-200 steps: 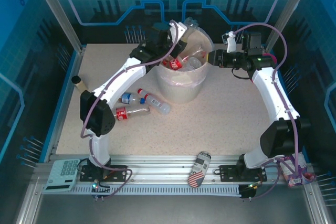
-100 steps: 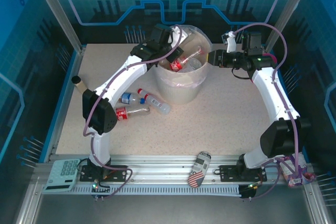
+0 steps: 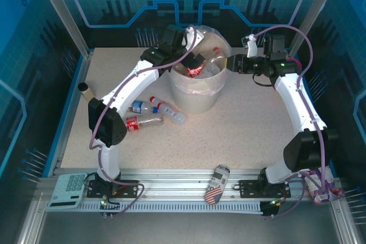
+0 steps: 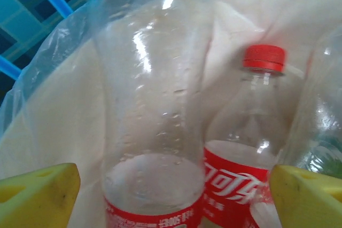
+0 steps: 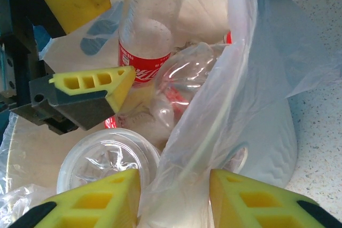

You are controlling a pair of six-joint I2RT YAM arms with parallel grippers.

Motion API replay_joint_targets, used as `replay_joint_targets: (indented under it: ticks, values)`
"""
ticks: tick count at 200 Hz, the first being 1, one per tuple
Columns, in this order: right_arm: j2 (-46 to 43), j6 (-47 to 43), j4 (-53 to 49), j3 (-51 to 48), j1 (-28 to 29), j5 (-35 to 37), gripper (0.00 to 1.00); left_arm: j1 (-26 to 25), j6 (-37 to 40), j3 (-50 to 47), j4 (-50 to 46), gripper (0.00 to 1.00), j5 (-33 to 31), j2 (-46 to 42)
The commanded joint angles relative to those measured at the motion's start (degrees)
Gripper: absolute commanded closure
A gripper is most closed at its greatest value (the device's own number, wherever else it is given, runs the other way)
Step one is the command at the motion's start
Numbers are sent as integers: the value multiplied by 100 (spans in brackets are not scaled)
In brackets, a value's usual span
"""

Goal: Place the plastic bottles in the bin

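Clear bottle (image 4: 152,132) — untouched between parted fingers (image 4: 37,196) of the left gripper (image 4: 173,185).

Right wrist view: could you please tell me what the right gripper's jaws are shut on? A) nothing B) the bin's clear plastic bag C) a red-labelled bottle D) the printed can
B: the right gripper has its jaws pinched on the clear plastic bag at the rim of the bin.

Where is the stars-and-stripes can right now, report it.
In the top external view the stars-and-stripes can lies on the metal rail at the near edge, just left of the right arm's base, well apart from the bin.
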Motion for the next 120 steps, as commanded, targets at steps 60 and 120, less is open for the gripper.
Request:
replay_joint_targets:
  ticks: [60,120]
  values:
    - [-183,7,-223,84,74,89,61,-71,-436,-535,456,7,726,-920]
    - [-254,42,-250,201,72,98,61,-57,-610,-591,530,6,467,-1111]
